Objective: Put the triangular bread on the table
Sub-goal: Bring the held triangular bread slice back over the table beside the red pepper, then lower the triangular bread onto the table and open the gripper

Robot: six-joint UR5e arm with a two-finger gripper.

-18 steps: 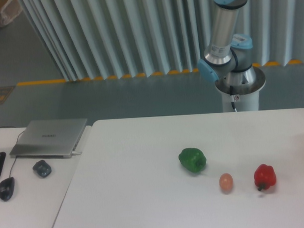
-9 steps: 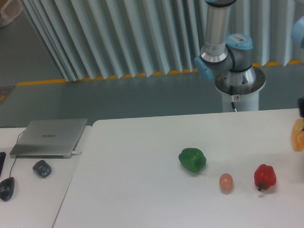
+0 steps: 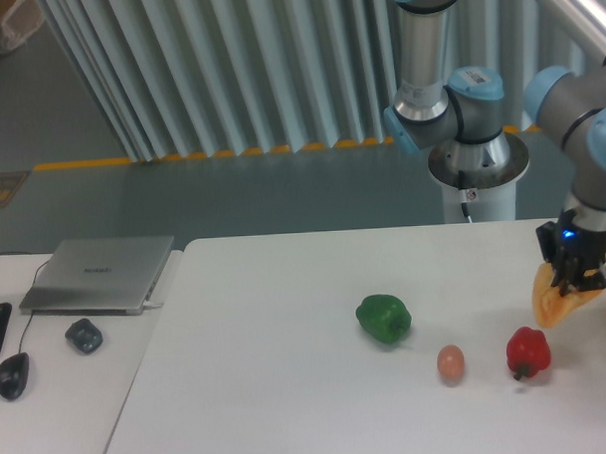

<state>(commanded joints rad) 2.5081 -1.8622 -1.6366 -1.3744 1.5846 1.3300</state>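
We find the end effector (image 3: 574, 285) clamped on the triangular bread (image 3: 557, 304), which hangs point-down from its fingers at the right side of the scene. The bread sits in the air above the white worktop (image 3: 289, 387), just up and to the right of the red pepper (image 3: 527, 352) and apart from it; we see no contact between the bread and the surface. We judge the pick-up and carry as done, and the placement as not yet done: the piece has to be lowered onto the worktop and let go. Bare surface lies right of the red pepper, directly below the load, so a straight descent looks feasible, though the frame edge cuts off part of that area and we cannot tell how much room it offers. The peach-coloured egg (image 3: 450, 363) and the green pepper (image 3: 384, 318) lie further left, well apart from the load. On the side desk (image 3: 50, 395) we note a closed laptop (image 3: 99, 275) and a mouse (image 3: 12, 376), none of it bearing on the task.
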